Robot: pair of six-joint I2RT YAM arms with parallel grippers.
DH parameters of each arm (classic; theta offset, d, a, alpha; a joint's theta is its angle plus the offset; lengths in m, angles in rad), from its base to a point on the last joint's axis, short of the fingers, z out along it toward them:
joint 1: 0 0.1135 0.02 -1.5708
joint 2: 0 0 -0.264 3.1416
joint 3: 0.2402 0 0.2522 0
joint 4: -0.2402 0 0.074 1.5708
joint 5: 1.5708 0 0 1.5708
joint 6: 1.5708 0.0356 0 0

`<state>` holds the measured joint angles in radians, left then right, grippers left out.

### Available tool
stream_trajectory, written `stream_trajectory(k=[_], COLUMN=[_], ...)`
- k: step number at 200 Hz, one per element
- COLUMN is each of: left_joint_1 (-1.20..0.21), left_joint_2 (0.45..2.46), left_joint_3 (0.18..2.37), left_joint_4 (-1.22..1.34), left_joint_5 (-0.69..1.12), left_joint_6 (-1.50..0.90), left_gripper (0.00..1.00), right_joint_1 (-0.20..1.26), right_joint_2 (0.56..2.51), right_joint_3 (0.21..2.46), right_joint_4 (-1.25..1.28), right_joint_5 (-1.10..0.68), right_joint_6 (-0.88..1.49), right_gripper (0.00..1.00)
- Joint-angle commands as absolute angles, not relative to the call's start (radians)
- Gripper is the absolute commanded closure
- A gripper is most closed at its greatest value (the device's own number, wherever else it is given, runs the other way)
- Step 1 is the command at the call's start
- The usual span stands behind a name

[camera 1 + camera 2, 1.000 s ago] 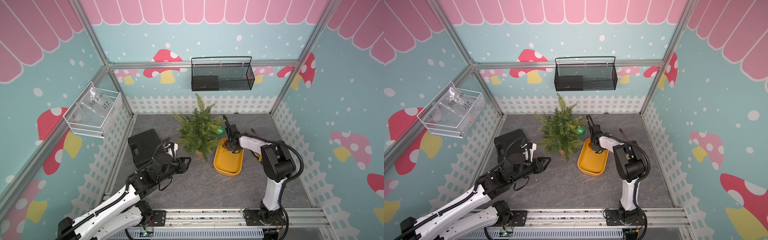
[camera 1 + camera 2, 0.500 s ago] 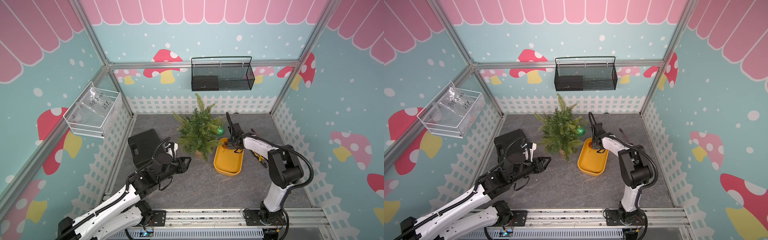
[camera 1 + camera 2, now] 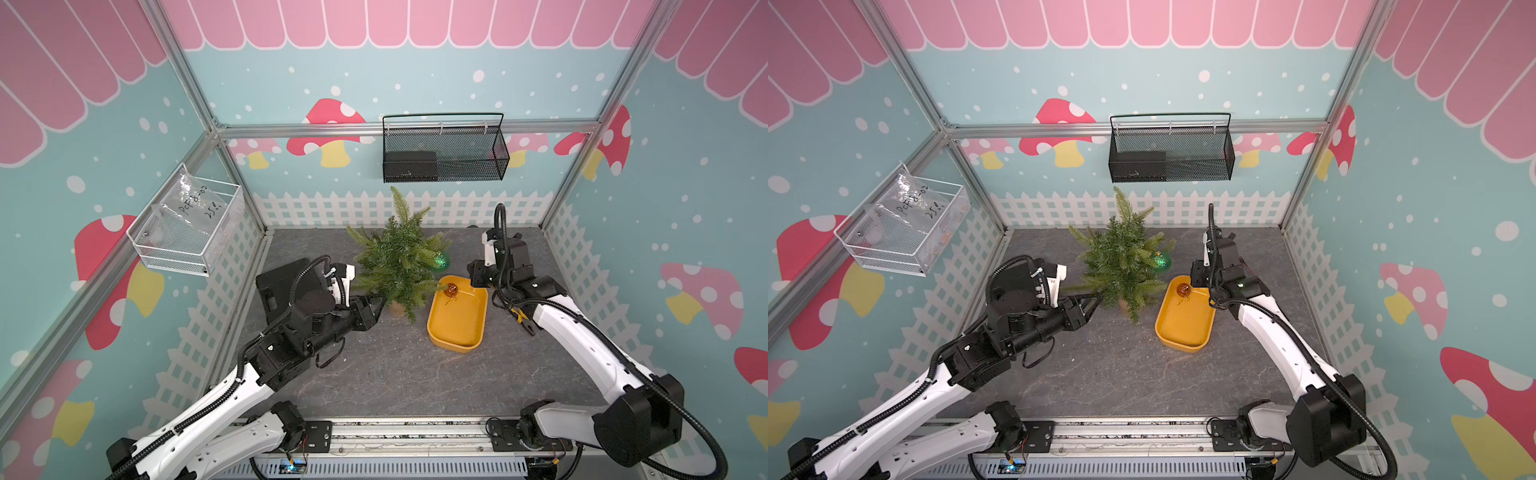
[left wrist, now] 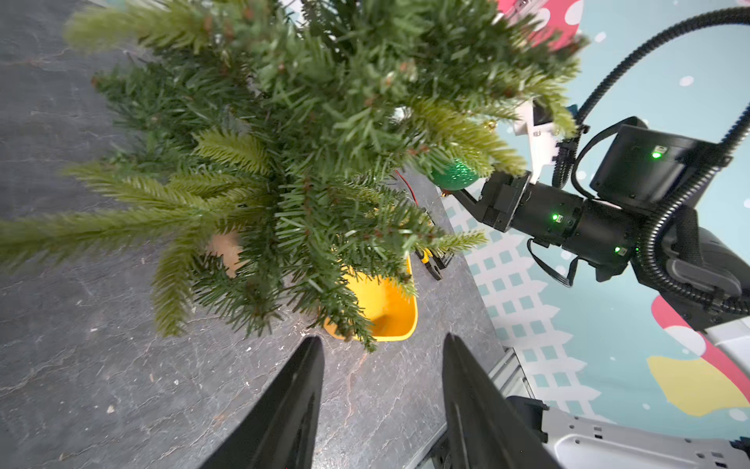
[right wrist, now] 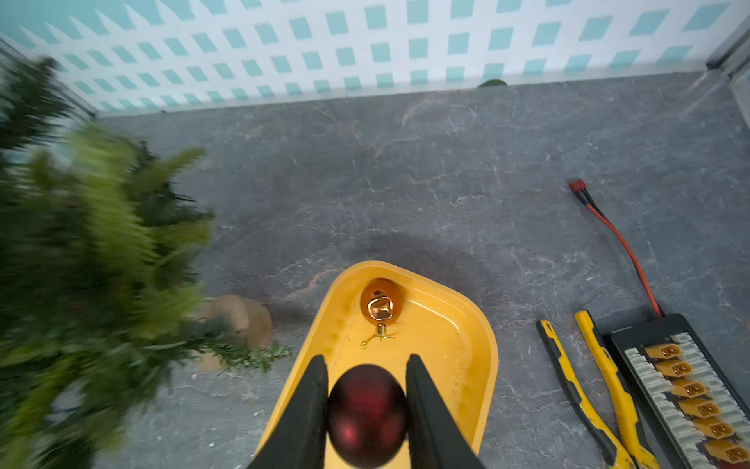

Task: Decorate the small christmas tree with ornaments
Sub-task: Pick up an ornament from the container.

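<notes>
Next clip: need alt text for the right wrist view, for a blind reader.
The right gripper is shut on a small shiny dark-red ball ornament, held over a yellow oblong plastic tray. An amber-orange ball ornament with a gold loop lies in the tray; the blurred small green artificial christmas tree stands beside it on the grey table.

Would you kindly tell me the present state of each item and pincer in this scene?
small christmas tree: upright.
green ornament: hanging from a tree branch.
amber ornament: lying in the yellow tray.
red ornament: clamped in the right pincer.
left pincer: open, empty.
</notes>
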<state>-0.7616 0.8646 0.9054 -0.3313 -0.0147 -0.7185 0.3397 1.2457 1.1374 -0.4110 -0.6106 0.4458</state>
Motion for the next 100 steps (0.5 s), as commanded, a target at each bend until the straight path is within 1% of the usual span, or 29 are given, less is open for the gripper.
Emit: stream_trajectory(k=[1,33,100], left_joint_1=[-0.764,-0.764,-0.748], left_joint_2=[0.885,0.93,1.016], left_joint_3=[0.975,1.063,1.229], left_joint_4=[-0.33,-0.331,-0.331], left_joint_5=[0.017,0.038,0.069], left_joint_6=[-0.678,-0.654,-0.637], left_gripper=[0.49,0.49,0.5], right_joint_1=[0.334,0.339,0.391], right_joint_2=[1.187,1.172,1.262], right_joint_3=[1.22,1.357,1.654], right_joint_4=[-0.41,-0.423,-0.439], right_joint_5=[-0.673,-0.72,-0.804], right_joint_6=[0.463,0.482,0.509], right_gripper=[0.73,0.73,0.73])
